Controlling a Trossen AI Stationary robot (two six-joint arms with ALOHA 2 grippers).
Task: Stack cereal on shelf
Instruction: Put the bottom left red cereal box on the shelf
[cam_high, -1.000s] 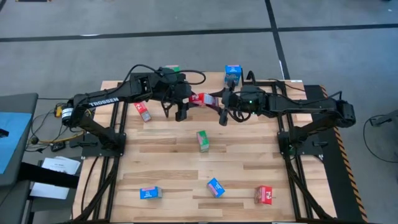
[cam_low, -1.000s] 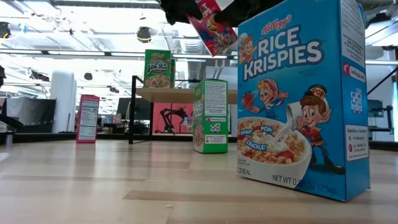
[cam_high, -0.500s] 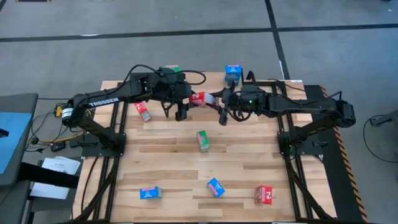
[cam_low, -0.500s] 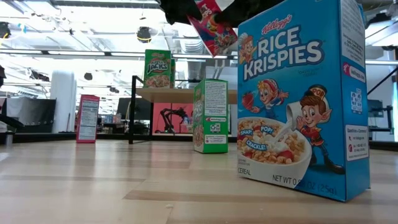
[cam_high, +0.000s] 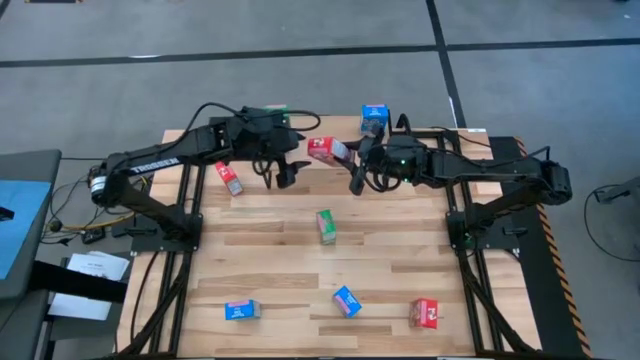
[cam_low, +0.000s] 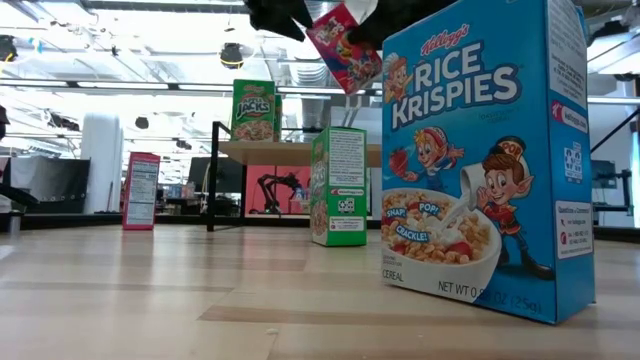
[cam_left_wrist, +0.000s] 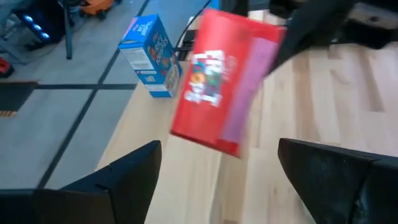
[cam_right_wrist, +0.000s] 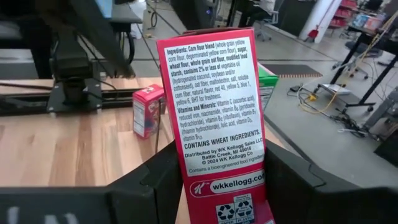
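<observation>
A red cereal box (cam_high: 324, 150) hangs in the air near the table's far edge, with my right gripper (cam_high: 348, 162) shut on it. The box also shows in the low view (cam_low: 345, 45) and the left wrist view (cam_left_wrist: 221, 87). My left gripper (cam_high: 284, 172) stands open just left of the box, with its fingers (cam_left_wrist: 124, 180) apart and touching nothing. The shelf (cam_low: 285, 150) carries a green box (cam_low: 255, 110) upright on its board. My right gripper pinches the red box between its two fingers (cam_right_wrist: 152, 180), one on each broad face, at one end of the box (cam_right_wrist: 233, 199). The fingers reach in about level from the table's right. The box is lifted clear, tilted, its narrow ingredients side toward the wrist camera.
A blue box (cam_high: 374, 117) stands at the far edge and a red one (cam_high: 229, 178) under the left arm. A green box (cam_high: 326, 226) stands mid-table. Two blue boxes (cam_high: 241, 310) (cam_high: 347, 301) and a red one (cam_high: 426, 313) are near the front.
My left gripper has opened, let go of the red box and drawn back toward the table's left, rising a little. The box stays in my right gripper, which has rolled slightly, so the box now tilts more and sits a bit farther back.
</observation>
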